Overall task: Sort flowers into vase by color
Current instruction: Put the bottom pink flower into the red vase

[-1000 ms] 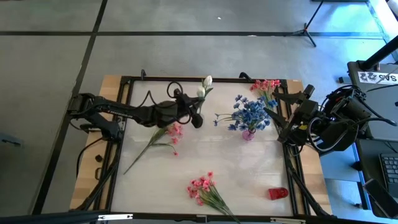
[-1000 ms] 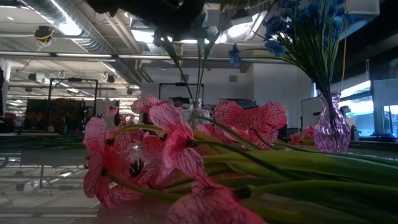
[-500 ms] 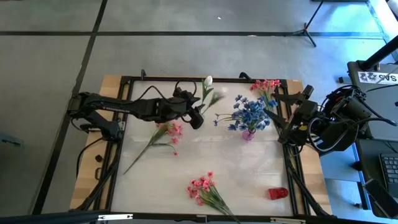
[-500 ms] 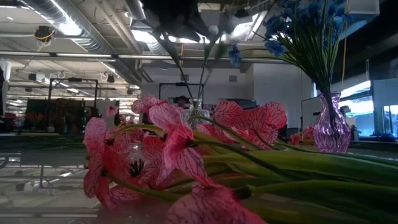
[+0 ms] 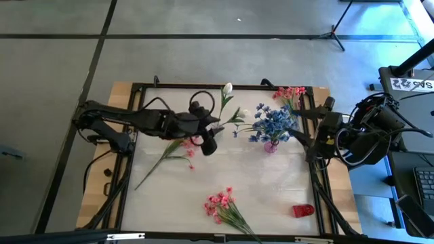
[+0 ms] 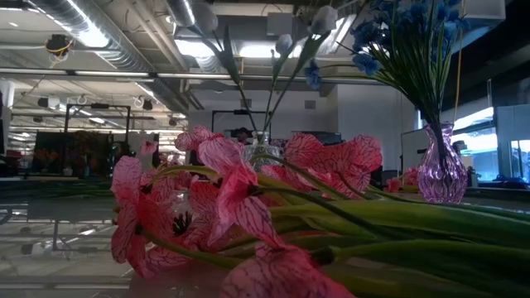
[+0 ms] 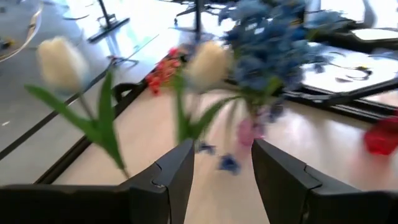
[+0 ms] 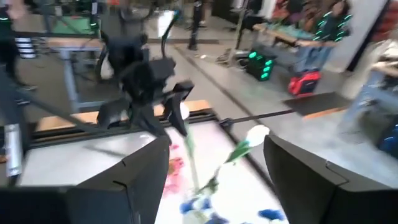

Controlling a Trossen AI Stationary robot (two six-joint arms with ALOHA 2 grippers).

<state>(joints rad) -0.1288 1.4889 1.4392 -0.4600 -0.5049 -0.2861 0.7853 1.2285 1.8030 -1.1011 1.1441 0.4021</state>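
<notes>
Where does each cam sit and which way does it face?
High: overhead, straight down on the table; both arms show, left gripper, right gripper.
Low: table height, level past pink flowers to the purple vase.
Left wrist: over its open fingers toward white buds.
Right wrist: past its open fingers toward the left arm.
Shared: white buds, blue flowers.

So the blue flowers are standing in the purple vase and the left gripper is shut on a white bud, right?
Not quite. The blue flowers do stand in the purple vase, but the left gripper is open and empty, as the left wrist view shows; the white buds stand free beyond it.
</notes>
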